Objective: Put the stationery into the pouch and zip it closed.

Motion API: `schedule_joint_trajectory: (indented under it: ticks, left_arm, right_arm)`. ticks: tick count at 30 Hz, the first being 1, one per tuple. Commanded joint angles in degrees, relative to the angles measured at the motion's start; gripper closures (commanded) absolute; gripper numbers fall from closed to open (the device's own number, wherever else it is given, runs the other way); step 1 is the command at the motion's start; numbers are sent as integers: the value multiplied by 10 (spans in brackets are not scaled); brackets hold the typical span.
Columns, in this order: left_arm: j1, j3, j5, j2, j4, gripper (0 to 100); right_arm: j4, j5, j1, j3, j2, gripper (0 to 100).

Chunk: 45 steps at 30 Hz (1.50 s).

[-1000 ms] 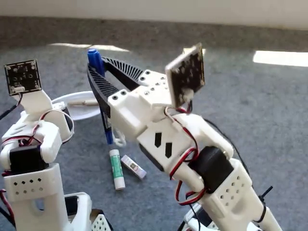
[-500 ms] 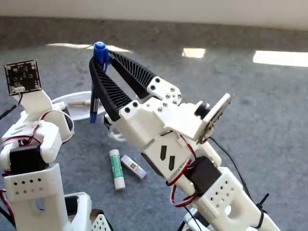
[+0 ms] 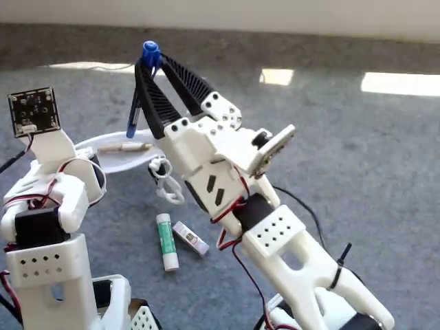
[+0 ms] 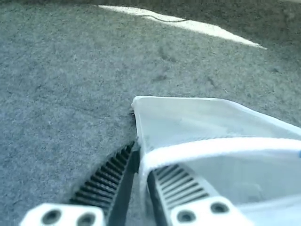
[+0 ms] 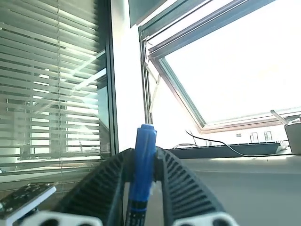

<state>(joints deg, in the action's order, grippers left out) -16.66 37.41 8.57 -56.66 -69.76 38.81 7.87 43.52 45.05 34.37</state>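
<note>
hanging tilted above the white pouch point(image 3: 104, 159), a blue pen point(image 3: 132, 118) was clamped in the right gripper point(image 3: 148, 58), while the pouch's rim was pinched by the left gripper point(image 4: 141, 157).

The right arm point(image 3: 275, 240) stands raised and stretched forward, its tool point(image 3: 150, 60) tilted upward with both fingers pinched on a blue pen point(image 3: 133, 115). The left arm point(image 3: 48, 206) sits low, its tool point(image 4: 140, 153) clamped on the pouch point(image 4: 202, 117) rim.
</note>
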Motion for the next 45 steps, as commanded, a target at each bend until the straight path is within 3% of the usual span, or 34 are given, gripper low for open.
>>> schedule_joint_trajectory:
  ticks: [1, 7, 13, 19, 26, 34, 45]
  left_arm:
    - [7, -8, -4, -1, 0, 993]
    - [7, -8, -4, -2, 1, 993]
    - [7, -8, -4, -2, 1, 993]
    - [7, -10, -4, -2, 2, 993]
    - [7, -11, -4, -2, 0, 993]
    - [7, -9, -4, -2, -1, 993]
    - [7, -9, -4, -2, -1, 993]
  right_arm:
    - [27, 2, -7, -1, -23, 995]
    - [27, 4, -6, 0, -48, 995]
    - [23, 5, 0, 2, 27, 995]
    - [-69, 4, 39, 15, 121, 995]
    - [-72, 4, 41, 13, 93, 995]
    - [73, 2, 40, 15, -24, 995]
    - [156, 2, 28, 36, -115, 995]
